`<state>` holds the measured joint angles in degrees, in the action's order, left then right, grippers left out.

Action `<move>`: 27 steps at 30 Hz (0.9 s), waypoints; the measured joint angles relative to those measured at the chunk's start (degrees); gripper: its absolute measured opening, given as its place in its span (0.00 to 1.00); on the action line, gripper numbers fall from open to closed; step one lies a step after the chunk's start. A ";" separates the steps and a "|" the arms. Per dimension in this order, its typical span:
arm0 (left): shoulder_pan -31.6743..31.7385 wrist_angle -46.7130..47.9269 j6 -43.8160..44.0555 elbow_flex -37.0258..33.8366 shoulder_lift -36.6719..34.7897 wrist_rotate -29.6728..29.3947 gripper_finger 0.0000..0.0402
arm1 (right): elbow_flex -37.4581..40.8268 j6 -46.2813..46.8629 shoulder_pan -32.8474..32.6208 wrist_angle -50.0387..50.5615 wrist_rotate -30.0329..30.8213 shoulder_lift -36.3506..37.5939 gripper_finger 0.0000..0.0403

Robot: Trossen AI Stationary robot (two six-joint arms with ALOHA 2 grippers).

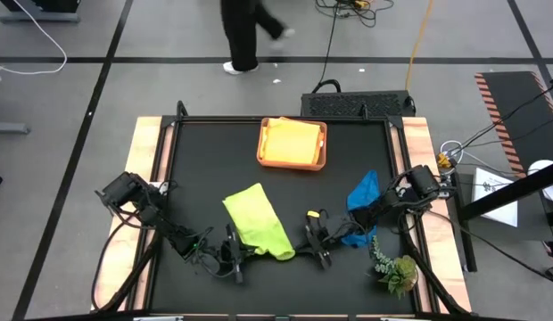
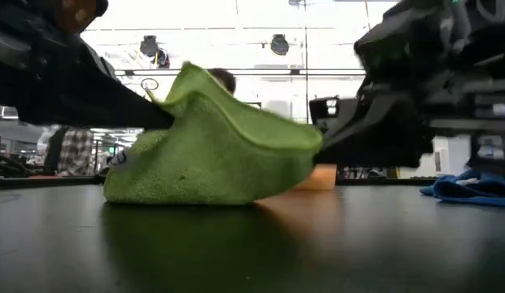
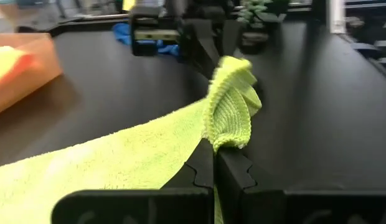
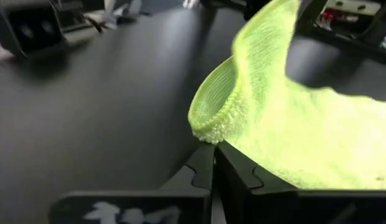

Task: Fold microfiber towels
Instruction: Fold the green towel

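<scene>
While the lime green towel lies between them on the counter, I see my left gripper and right gripper each pinching a near corner.

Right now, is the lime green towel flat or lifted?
Partly lifted: left gripper and right gripper each pinch a corner of the lime green towel; its far end rests on the table.

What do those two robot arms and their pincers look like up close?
Both arms are dark, jointed, and trailed by looping black cables. The left gripper and right gripper each end in two flat black fingers with notched inner edges. The right arm carries a small yellow-orange patch.
</scene>
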<state>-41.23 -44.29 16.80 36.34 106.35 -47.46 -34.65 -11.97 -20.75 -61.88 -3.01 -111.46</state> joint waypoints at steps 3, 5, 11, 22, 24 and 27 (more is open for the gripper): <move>-0.20 0.58 -0.65 0.65 -1.50 3.11 0.00 | 0.00 0.79 -1.54 1.16 0.00 2.61 0.00; -0.66 2.33 -1.82 0.66 -3.31 3.97 0.00 | 0.00 0.65 -2.49 1.83 -0.02 4.53 0.00; -3.25 7.65 -2.87 0.65 -9.94 4.58 0.00 | -0.02 1.75 -4.75 6.07 0.54 10.50 0.00; -7.19 19.71 5.85 0.63 -12.37 3.06 0.00 | -5.12 -1.23 -5.45 11.70 7.56 11.34 0.00; -7.11 22.34 9.01 0.55 -12.28 1.89 0.00 | -5.53 -0.73 -3.93 12.18 7.54 10.39 0.00; -6.93 21.34 8.70 0.57 -12.35 0.96 0.00 | -5.53 1.40 -2.06 12.47 7.34 9.34 0.00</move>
<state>-48.16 -22.96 25.50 36.91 94.00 -46.50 -40.18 -10.57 -22.81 -49.41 4.34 -102.13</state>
